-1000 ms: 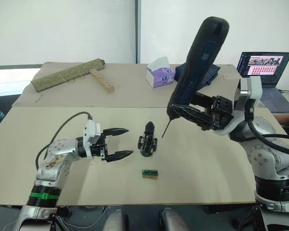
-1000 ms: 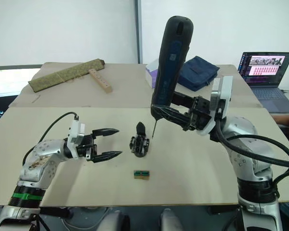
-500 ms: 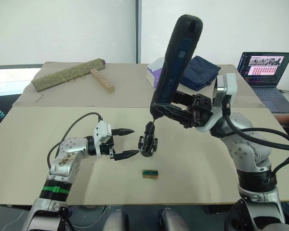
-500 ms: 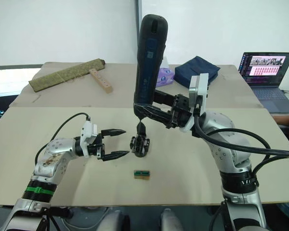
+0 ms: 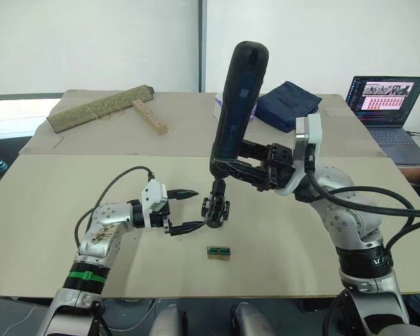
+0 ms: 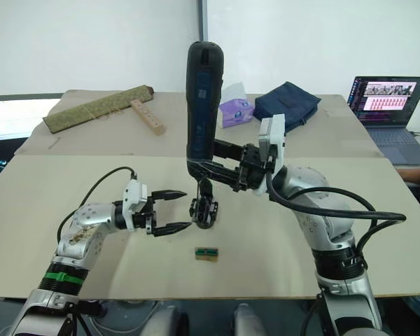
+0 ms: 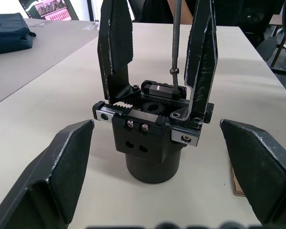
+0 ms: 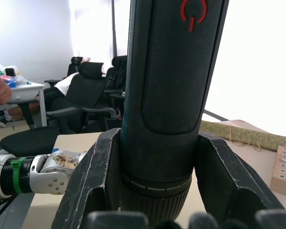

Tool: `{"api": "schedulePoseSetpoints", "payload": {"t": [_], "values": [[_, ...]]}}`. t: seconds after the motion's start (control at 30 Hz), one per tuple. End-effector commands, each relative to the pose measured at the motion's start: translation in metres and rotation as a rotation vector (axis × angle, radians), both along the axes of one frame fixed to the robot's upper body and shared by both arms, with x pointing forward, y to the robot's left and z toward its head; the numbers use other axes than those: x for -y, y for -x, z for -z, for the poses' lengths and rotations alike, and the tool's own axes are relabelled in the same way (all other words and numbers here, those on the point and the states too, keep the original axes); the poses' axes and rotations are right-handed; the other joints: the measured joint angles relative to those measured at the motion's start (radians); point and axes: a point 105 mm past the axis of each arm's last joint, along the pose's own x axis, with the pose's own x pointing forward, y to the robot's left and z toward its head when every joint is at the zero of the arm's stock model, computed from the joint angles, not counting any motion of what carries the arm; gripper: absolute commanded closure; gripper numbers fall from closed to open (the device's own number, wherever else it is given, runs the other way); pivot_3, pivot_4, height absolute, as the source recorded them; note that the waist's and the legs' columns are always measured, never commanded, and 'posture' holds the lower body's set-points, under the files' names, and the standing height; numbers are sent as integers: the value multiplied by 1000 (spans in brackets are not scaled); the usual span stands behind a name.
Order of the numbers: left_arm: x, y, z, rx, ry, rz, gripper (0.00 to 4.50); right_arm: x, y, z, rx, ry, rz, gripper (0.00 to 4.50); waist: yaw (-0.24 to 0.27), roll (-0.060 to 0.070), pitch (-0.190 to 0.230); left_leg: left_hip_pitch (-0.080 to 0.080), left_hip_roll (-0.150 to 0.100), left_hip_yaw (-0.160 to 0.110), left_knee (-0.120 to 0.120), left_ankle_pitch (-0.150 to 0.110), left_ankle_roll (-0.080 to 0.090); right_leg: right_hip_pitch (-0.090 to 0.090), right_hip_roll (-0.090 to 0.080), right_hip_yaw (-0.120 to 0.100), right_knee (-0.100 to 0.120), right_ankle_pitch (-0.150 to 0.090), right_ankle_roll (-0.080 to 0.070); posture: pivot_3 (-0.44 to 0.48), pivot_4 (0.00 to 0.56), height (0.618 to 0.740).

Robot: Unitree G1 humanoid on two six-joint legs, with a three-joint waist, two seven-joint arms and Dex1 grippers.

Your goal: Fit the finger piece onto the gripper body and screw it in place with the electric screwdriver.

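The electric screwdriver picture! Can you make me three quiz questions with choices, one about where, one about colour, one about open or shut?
1. Where is the electric screwdriver?
A. lying on the table
B. held upright over the gripper body
C. on the laptop

2. What colour is the tissue box?
A. purple
B. red
C. yellow

3. How is the left tool?
A. shut on the block
B. open beside the gripper body
C. shut on a cable

Answers: B, the right tool clamps it above; A, purple sides; B, fingers spread apart.

We see a green-and-tan block (image 5: 218,252) at 6 o'clock, a rolled mat (image 5: 98,108) at 11, and a laptop (image 5: 386,105) at 2.
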Motion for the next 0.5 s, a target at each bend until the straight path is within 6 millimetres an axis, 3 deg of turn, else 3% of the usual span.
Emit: {"api": "schedulePoseSetpoints", "payload": {"t": [0.03, 0.5], "values": [[2, 0, -5, 29, 0, 4, 0, -4, 6, -10, 42, -15, -17, 2676, 0, 0, 0, 0, 0, 0, 0, 0, 0, 0, 0, 0, 0, 0, 0, 0, 150, 740], [2, 1, -4, 24, -7, 3, 0, -6, 4, -4, 37, -6, -8, 2676, 0, 0, 0, 0, 0, 0, 0, 0, 0, 0, 0, 0, 0, 0, 0, 0, 150, 740]]}}
